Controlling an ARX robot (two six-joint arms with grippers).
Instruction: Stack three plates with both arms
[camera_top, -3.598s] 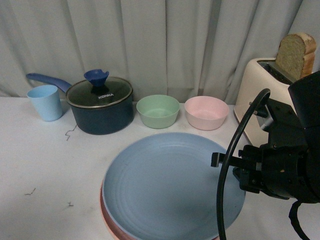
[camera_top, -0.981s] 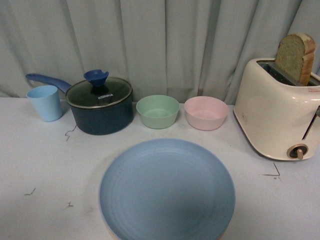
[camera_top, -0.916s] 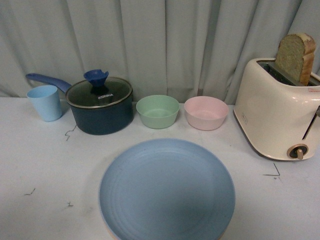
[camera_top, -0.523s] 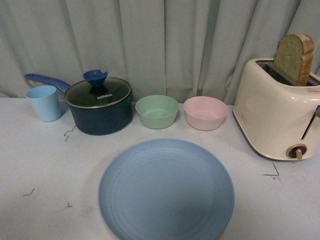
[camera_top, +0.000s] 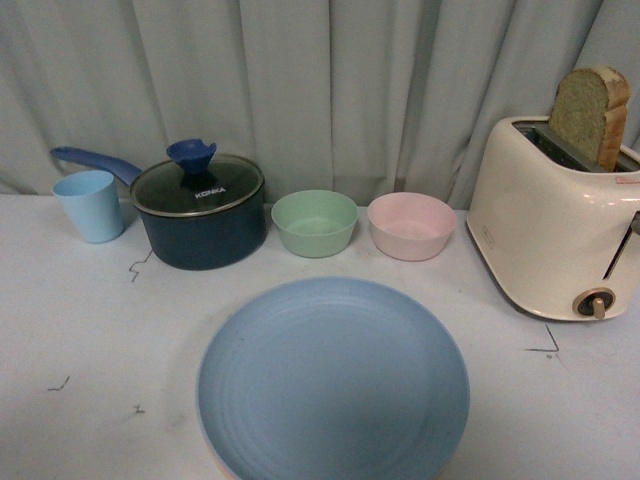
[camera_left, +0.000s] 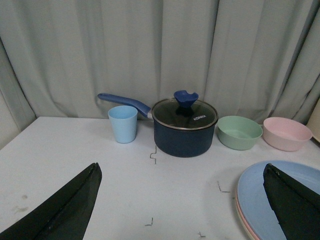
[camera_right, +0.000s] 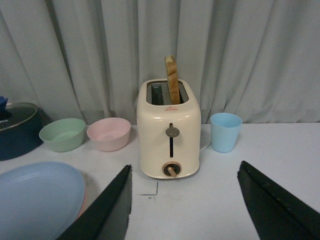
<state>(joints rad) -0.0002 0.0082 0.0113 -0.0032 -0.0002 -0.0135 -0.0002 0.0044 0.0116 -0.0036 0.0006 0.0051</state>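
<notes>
Light blue plate (camera_top: 333, 380) lies on top of the stack at the near middle of the white table (camera_top: 90, 330); pink plate (camera_left: 239, 216) edge shows beneath it, beige rim barely visible. Behind: green bowl (camera_top: 315, 222), pink bowl (camera_top: 412, 225), dark saucepan (camera_top: 200, 211), blue cup (camera_top: 89, 205). Toaster (camera_top: 555, 220) to the right, holding bread. Left gripper (camera_left: 182, 200) spread wide and right gripper (camera_right: 182, 200) about half open, still opening, both empty, clear of the plates.

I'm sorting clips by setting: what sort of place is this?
Likely a staged kitchen tabletop, not a real kitchen: a toaster holding bread, a lidded saucepan and bowls sit on a white table against a plain grey curtain.
</notes>
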